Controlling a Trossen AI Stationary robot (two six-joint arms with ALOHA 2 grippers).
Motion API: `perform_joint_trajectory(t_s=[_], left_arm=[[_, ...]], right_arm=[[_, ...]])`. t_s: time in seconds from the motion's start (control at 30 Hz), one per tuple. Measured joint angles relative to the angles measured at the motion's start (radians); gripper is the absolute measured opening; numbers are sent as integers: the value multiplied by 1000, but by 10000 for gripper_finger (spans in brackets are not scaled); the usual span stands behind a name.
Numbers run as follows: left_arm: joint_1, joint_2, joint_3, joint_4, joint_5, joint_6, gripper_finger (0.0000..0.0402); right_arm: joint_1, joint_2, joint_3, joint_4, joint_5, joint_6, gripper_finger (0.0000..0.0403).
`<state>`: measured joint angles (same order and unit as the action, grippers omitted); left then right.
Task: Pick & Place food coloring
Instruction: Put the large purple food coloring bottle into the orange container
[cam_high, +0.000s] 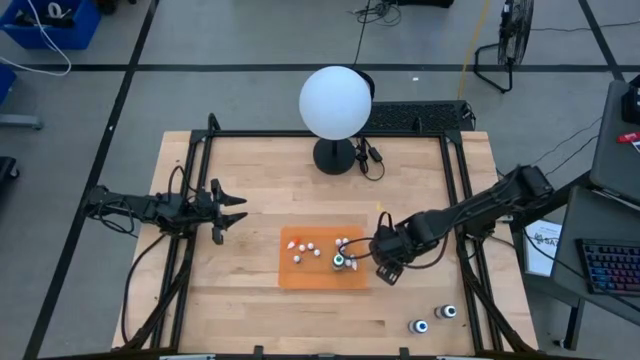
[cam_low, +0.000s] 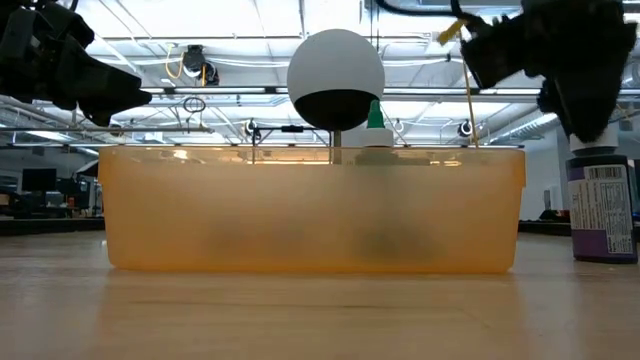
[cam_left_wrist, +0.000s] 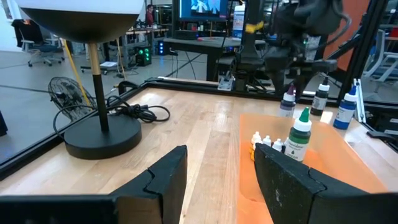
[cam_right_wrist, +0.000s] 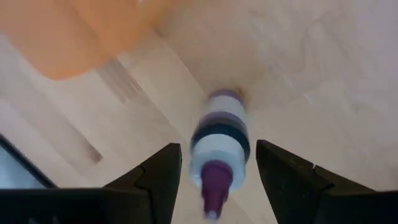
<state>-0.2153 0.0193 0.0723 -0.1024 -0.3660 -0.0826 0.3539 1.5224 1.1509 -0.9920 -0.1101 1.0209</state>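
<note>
From the high view I see the right gripper (cam_high: 385, 262) just off the right edge of the orange tray (cam_high: 300, 275), and the left gripper (cam_high: 232, 210) well away from it, waiting over bare table (cam_high: 250, 160) with its jaws spread and nothing between them. A green-topped bottle (cam_high: 341, 261) stands upright in the tray, cap toward the camera, just beside the right jaws on their tray side. Small whitish bottles (cam_high: 303, 251) lie scattered deeper in the tray. Two more dark bottles (cam_high: 433, 319) stand upright on the wood near the table's front edge, well apart from either gripper.

In the low view a purple bottle (cam_low: 601, 205) stands upright on the table with its long axis vertical, directly below the right gripper (cam_low: 575, 60). The green cap shows above the tray wall, in front of the globe lamp (cam_low: 336, 68).

In the left wrist view its own fingers (cam_left_wrist: 168, 180) stand apart, empty; the green-topped bottle stands upright ahead of them in the tray.

In the right wrist view the purple bottle (cam_right_wrist: 217, 146) sits between my right fingers (cam_right_wrist: 155, 177), cap pointing up toward the camera, long axis in line with the jaws' approach. There is a clear gap on each side, so the jaws are released and touching nothing.
</note>
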Motion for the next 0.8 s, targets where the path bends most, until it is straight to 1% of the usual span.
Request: perform_joint_trajectory(t_s=[0.17, 0.27, 0.43, 0.53, 0.67, 0.8], left_arm=[[0, 0, 0, 0, 0, 0, 187], [0, 0, 0, 0, 0, 0, 187], [0, 0, 0, 0, 0, 0, 186], [0, 0, 0, 0, 0, 0, 187], [0, 0, 0, 1, 0, 0, 187], [0, 0, 0, 1, 0, 0, 187]], right_arm=[[-5, 2, -71, 95, -25, 0, 196], [-6, 0, -88, 98, -45, 0, 196], [-7, 1, -106, 106, -47, 0, 194], [-8, 1, -112, 104, -48, 0, 177], [-8, 1, -112, 106, -47, -23, 140], [-7, 1, -111, 137, -32, -90, 140]])
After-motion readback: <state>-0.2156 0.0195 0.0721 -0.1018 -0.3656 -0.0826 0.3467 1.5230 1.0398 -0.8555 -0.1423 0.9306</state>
